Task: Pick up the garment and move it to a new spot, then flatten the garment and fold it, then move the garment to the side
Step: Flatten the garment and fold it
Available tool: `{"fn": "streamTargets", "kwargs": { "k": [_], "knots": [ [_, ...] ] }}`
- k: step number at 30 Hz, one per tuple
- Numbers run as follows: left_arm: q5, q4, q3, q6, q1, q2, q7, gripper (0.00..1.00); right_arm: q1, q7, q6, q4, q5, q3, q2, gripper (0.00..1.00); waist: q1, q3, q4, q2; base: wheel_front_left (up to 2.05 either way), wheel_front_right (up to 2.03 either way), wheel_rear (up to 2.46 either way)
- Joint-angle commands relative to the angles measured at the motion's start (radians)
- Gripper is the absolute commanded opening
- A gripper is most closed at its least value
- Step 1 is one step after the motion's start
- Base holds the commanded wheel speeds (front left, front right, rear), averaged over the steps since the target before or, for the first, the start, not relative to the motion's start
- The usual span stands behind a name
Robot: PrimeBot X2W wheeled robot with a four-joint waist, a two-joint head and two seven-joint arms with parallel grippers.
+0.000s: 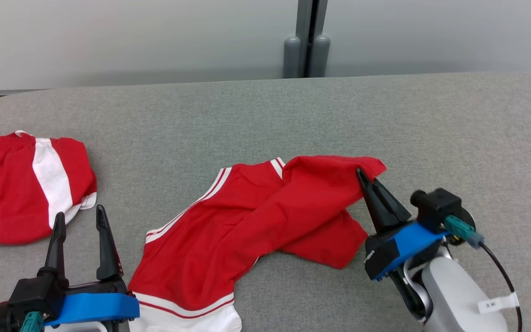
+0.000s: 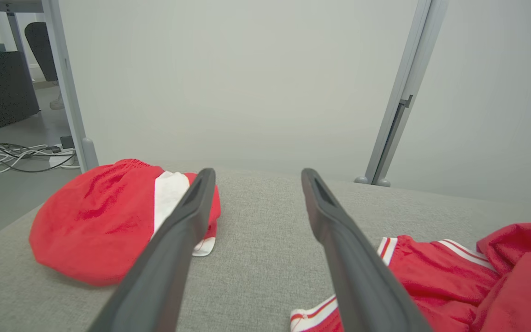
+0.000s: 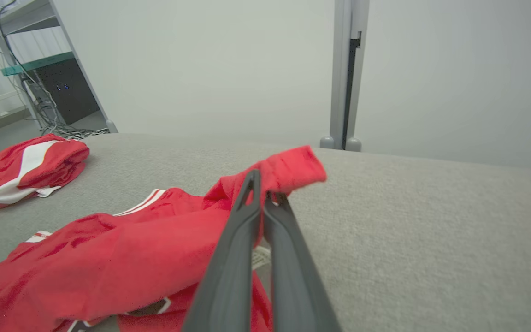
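The garment (image 1: 247, 221) is lying crumpled in the middle of the counter (image 1: 293, 115), one corner pinched by the clenched right fingers (image 1: 378, 203); the right wrist view is showing that nip closely. The left fingers (image 1: 105, 244) are hovering spread, empty, beside folded shorts (image 1: 7, 193); their wrist view is revealing floor cables (image 2: 7, 154).

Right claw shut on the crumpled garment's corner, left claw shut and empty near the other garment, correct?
No: the left claw is open, not shut, as the left wrist view shows. The right claw is shut on the crumpled garment.
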Motion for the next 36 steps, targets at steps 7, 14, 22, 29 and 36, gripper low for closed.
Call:
{"fn": "streamTargets", "kwargs": {
  "k": [7,14,22,29,36],
  "knots": [
    [0.008,-0.006,0.001,-0.003,0.017,0.000,-0.003,1.00,0.194,-0.003,0.000,-0.063,0.029,-0.129,-0.001,0.00,0.0001,-0.014,-0.049,0.0000,0.00,0.00,0.00],
    [0.011,-0.004,-0.005,-0.006,0.025,0.000,-0.003,1.00,0.326,-0.003,0.000,-0.031,0.021,-0.237,0.006,0.00,0.0001,-0.019,-0.055,0.0000,0.00,0.00,0.00],
    [0.013,-0.001,-0.003,-0.007,0.032,0.000,-0.003,1.00,0.427,-0.003,0.000,0.023,0.027,-0.308,0.022,0.00,0.0001,-0.026,-0.050,0.0000,0.00,0.00,0.00],
    [0.020,0.000,0.006,-0.009,0.033,0.000,-0.003,1.00,0.416,-0.003,0.000,-0.095,-0.032,-0.378,0.036,1.00,0.0001,-0.029,-0.059,0.0000,0.00,0.00,0.00],
    [0.030,0.001,0.017,-0.011,0.038,0.000,-0.003,1.00,0.383,-0.003,0.000,-0.307,-0.130,-0.409,0.047,1.00,0.0001,-0.042,-0.055,0.0000,0.00,0.00,0.00]
  ]
}}
